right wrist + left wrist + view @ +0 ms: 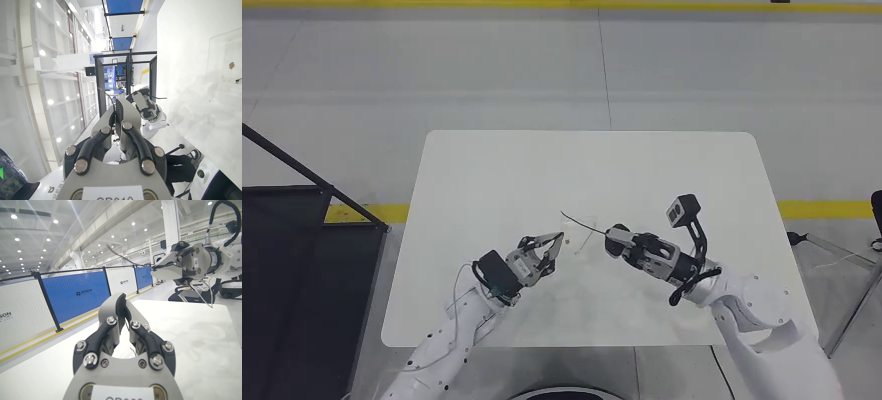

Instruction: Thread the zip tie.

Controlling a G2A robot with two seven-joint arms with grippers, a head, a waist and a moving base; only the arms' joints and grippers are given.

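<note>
Lower centre of the top view, over the table (542, 170): the left gripper (560, 238) is pinched closed on a short black strip (160, 98). Just right of it the zip tie (577, 222) slants up-left, free end in the air, with its lower end clamped in the closed right gripper (612, 237).

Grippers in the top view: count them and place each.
2. The left gripper hangs above the table near its front; the right gripper faces it, shut on the zip tie.
</note>
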